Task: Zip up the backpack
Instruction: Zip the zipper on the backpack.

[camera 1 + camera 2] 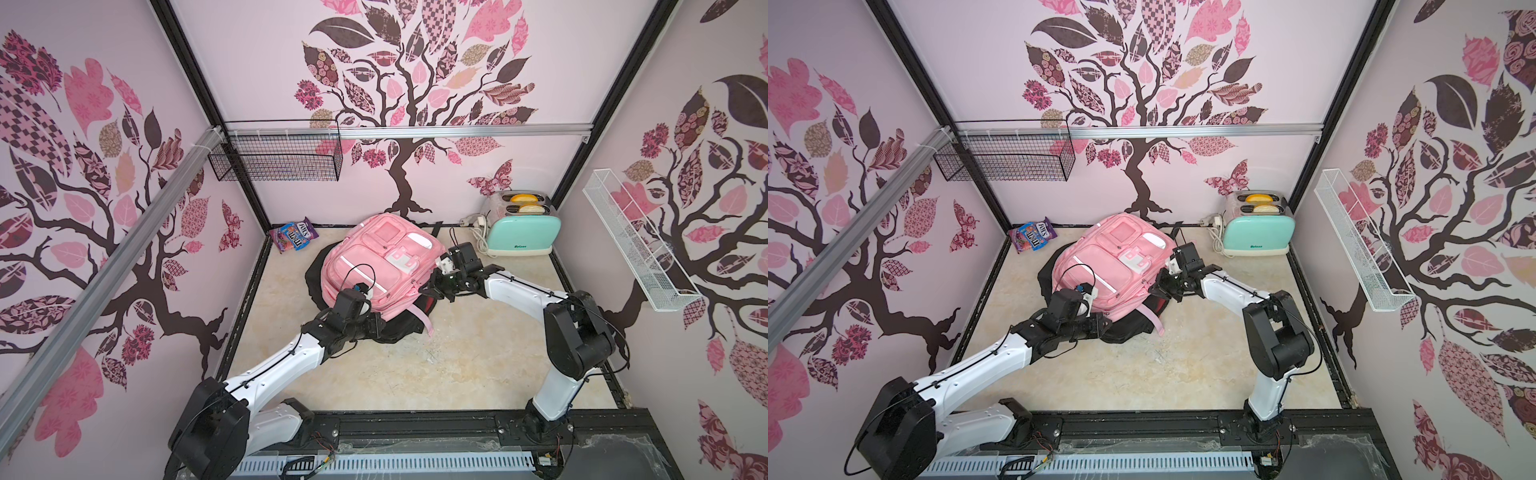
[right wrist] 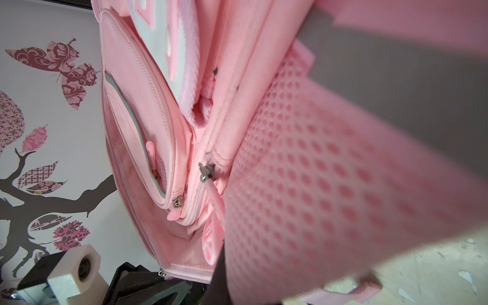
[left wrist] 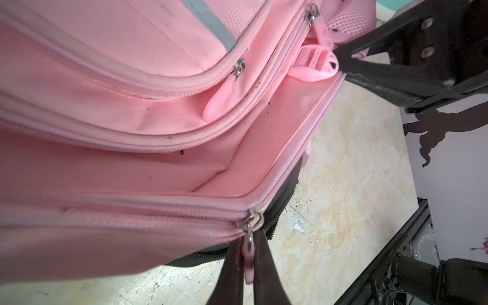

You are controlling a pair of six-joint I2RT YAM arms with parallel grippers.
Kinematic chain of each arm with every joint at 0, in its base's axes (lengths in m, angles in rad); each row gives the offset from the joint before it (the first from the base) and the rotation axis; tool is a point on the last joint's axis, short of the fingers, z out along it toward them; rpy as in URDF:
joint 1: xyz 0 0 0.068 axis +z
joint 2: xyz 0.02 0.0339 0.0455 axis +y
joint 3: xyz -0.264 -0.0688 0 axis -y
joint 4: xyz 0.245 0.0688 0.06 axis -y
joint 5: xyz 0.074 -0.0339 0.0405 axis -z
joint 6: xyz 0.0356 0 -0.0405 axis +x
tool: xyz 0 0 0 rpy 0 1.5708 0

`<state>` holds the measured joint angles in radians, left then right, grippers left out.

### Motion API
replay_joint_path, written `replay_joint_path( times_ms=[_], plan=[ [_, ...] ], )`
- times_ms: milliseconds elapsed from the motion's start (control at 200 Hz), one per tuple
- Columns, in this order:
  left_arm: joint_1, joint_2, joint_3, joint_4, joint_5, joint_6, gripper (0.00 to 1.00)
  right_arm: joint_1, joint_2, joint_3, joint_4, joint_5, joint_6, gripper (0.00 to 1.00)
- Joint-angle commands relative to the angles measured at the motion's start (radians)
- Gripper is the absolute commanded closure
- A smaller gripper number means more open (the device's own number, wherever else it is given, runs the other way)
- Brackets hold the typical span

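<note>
A pink backpack (image 1: 374, 266) (image 1: 1113, 257) lies on the table over a black zippered bag. My left gripper (image 3: 248, 261) is at its near edge, shut on the pink zipper pull (image 3: 248, 264) of the main compartment's slider (image 3: 253, 220). Beyond the slider the compartment (image 3: 237, 171) gapes open. My right gripper (image 1: 432, 286) (image 2: 224, 261) is shut on the backpack's pink mesh side (image 2: 303, 184). The mesh hides one finger. Another slider (image 2: 207, 173) with its pull sits close above that grip. In both top views the arms reach in from the left and the right.
A mint toaster (image 1: 521, 230) with its white cord stands at the back right. A candy bag (image 1: 293, 237) leans on the back left wall. A black wire basket (image 1: 274, 156) and a white wire shelf (image 1: 636, 237) hang on the walls.
</note>
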<state>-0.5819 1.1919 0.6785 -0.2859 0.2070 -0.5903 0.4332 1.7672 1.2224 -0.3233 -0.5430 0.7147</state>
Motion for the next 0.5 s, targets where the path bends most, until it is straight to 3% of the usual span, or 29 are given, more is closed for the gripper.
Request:
replay_joint_path(
  times_ms=[0,200,265,315,340,360,495],
  plan=[
    [0.005,0.01,0.006,-0.127,-0.013,0.023,1.0,-0.05,-0.009,0.053,0.016,0.204,-0.036,1.0],
    [-0.006,0.028,0.005,-0.071,0.053,0.017,1.0,-0.05,-0.004,0.041,0.026,0.156,-0.011,1.0],
    [-0.018,0.038,0.007,-0.04,0.077,0.015,1.0,-0.049,-0.011,0.012,0.05,0.111,0.022,0.76],
    [-0.029,0.047,0.01,-0.016,0.091,0.013,1.0,-0.049,-0.019,-0.023,0.078,0.068,0.061,0.64],
    [-0.031,0.052,0.012,-0.003,0.099,0.012,1.0,-0.048,-0.025,-0.038,0.085,0.056,0.079,0.44],
    [-0.034,0.053,0.011,0.01,0.108,0.009,1.0,-0.044,-0.031,-0.05,0.081,0.058,0.091,0.36],
    [-0.059,0.07,0.018,0.079,0.15,-0.001,1.0,-0.031,-0.076,-0.16,0.138,0.016,0.199,0.25]
  ],
)
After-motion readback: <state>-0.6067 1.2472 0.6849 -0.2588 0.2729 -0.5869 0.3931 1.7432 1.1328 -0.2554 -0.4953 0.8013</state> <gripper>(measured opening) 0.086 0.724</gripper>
